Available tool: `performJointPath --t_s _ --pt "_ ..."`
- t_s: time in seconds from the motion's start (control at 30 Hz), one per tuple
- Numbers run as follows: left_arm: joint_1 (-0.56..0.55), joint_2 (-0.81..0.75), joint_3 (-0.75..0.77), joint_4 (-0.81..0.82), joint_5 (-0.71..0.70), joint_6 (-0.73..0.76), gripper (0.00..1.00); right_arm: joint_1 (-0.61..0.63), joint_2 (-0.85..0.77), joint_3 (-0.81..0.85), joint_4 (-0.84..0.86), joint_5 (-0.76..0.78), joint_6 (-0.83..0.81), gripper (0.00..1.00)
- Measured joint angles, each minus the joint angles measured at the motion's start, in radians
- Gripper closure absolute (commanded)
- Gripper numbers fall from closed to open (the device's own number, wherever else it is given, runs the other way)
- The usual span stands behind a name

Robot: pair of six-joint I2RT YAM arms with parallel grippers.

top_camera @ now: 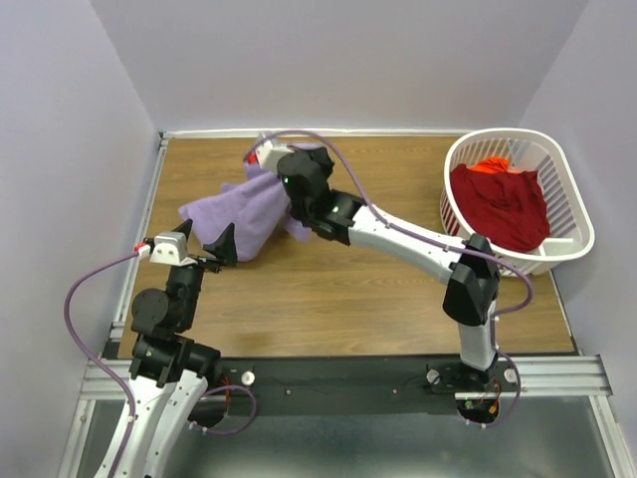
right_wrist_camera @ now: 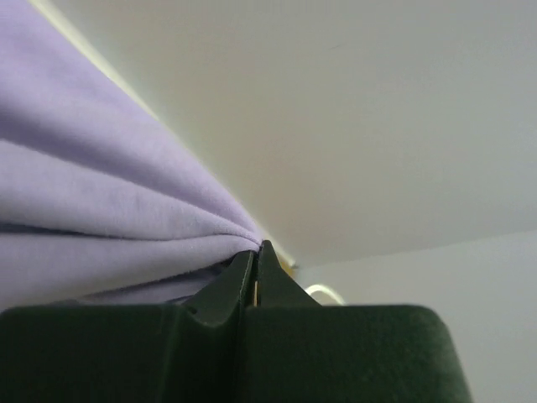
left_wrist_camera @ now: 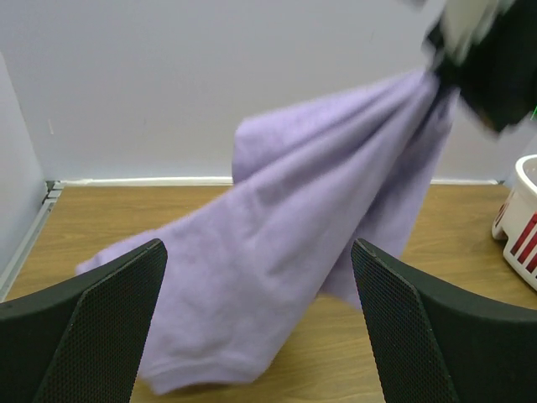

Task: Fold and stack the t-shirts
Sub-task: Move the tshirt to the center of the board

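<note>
The lavender t-shirt (top_camera: 239,211) hangs bunched from my right gripper (top_camera: 282,171), which is shut on its top and holds it above the table's back left; its lower part drapes onto the wood. In the right wrist view the jaws (right_wrist_camera: 256,252) pinch the lavender cloth (right_wrist_camera: 101,210). My left gripper (top_camera: 219,249) is open and empty, raised, just in front of the shirt's lower edge (left_wrist_camera: 193,369); its fingers (left_wrist_camera: 101,327) stand apart on either side of the cloth without touching it. The deep red t-shirt (top_camera: 503,204) lies crumpled in the basket.
The white slatted laundry basket (top_camera: 575,204) stands at the back right; its edge shows in the left wrist view (left_wrist_camera: 520,227). The wooden table (top_camera: 328,299) is walled at the back and left. The right arm stretches diagonally across the middle.
</note>
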Motion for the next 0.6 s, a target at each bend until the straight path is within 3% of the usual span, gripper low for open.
performJointPath --t_s 0.07,0.1,0.17,0.2,0.4,0.6 --pt "0.000 -0.003 0.000 0.000 -0.004 0.000 0.02 -0.012 -0.017 -0.175 0.003 -0.007 0.051 0.95" --pt "0.000 -0.003 0.000 0.000 -0.006 0.000 0.02 -0.020 -0.021 -0.245 0.003 -0.007 0.079 0.84" --pt "0.000 -0.004 0.000 0.000 -0.007 0.000 0.02 -0.048 -0.028 -0.407 0.001 -0.002 0.137 0.73" --pt "0.000 -0.003 0.000 0.000 -0.007 0.000 0.02 -0.065 -0.028 -0.472 -0.004 0.004 0.171 0.63" --pt "0.000 0.017 0.000 0.000 -0.008 -0.007 0.02 -0.138 -0.086 -0.724 -0.158 0.001 0.391 0.34" --pt "0.000 0.125 0.000 -0.002 -0.002 -0.082 0.01 -0.123 -0.300 -0.750 -0.313 -0.160 0.661 0.28"
